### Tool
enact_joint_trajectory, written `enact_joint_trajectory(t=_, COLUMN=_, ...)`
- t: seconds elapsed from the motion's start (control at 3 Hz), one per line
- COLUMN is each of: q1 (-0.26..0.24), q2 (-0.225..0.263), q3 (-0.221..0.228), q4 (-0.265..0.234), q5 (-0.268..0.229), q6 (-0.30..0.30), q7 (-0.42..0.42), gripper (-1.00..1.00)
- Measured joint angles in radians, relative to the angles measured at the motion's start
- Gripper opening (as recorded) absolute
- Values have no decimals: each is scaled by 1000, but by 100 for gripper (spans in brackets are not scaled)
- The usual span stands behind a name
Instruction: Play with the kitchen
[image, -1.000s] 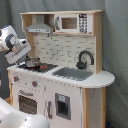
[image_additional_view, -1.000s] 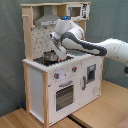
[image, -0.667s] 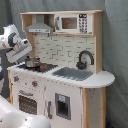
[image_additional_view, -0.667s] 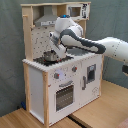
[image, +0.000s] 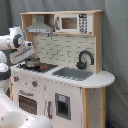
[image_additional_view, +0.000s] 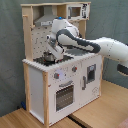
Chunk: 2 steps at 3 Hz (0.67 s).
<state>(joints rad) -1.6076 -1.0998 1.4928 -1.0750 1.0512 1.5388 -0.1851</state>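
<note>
One toy kitchen (image: 62, 75) fills both exterior views, and I see it standing on a wooden floor (image_additional_view: 107, 112) against a grey curtain (image_additional_view: 10, 55). My arm (image_additional_view: 100, 47) reaches in from the second exterior view's right, its white links crossing above the worktop (image: 97, 80), and the gripper (image_additional_view: 51, 50) hangs over the stove end of that worktop, right beside a small metal pot (image: 32, 62) that sits on the dark hob (image: 45, 66). I cannot tell whether the jaws are apart or together (the wrist body covers them in the second exterior view, and in the first exterior view only the angled head shows near the kitchen's left edge). Along the worktop, the sink (image: 74, 73) lies in the middle and the black faucet (image: 85, 59) curves up behind it, toward the rounded far end. Above, the grey hood (image: 40, 26) hangs under the top shelf at the stove corner, with a toy microwave (image: 74, 22) beside it. Below the worktop's front edge I see red-centred knobs (image: 35, 83), the oven door (image: 29, 102) with its dark window, and a narrow cabinet door (image: 63, 106) next to it.
</note>
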Motion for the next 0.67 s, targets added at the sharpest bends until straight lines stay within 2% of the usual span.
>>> enact_joint_trajectory(t=0.33, q1=-40, q2=16, q3=42, q4=33, q5=29, q6=-68, q7=7, gripper=100)
enact_joint_trajectory(t=0.67, q1=-40, q2=57, q3=33, q4=83, q5=29, q6=-106, q7=75, gripper=100)
